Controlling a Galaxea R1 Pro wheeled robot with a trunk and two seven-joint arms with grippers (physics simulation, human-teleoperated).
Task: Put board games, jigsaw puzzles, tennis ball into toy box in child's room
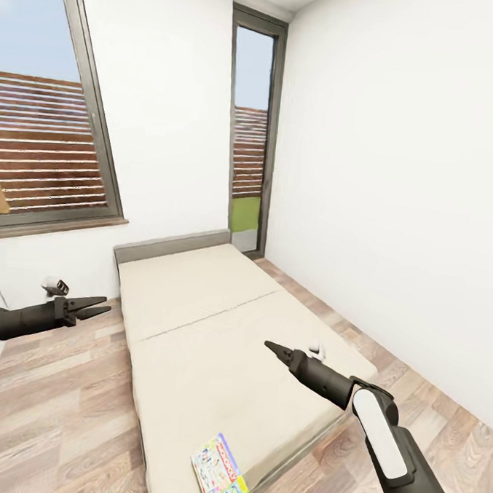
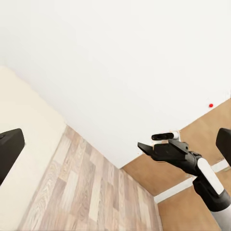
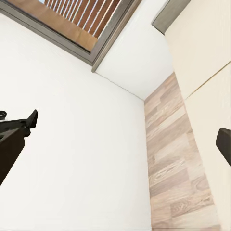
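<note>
- Low single bed with plain beige mattress [image 1: 219,332] and low grey headboard [image 1: 172,246]: stands on the wood-plank floor [image 1: 54,410], headboard against the white wall.
- Mattress surface: one shallow seam runs across it near mid-length.
- Thin flat pale multicoloured board game box [image 1: 220,471]: lies flat on the mattress at the near end, close to the edge.

Bed [image 1: 219,332] runs lengthwise between both claws, headboard [image 1: 172,246] at far end against the wall. Left gripper [image 1: 100,307] hangs over floor [image 1: 54,410] left of bed; right gripper [image 1: 272,347] over mattress. One board game [image 1: 219,471] lies on mattress, nearer than right gripper, slightly left of it.
</note>
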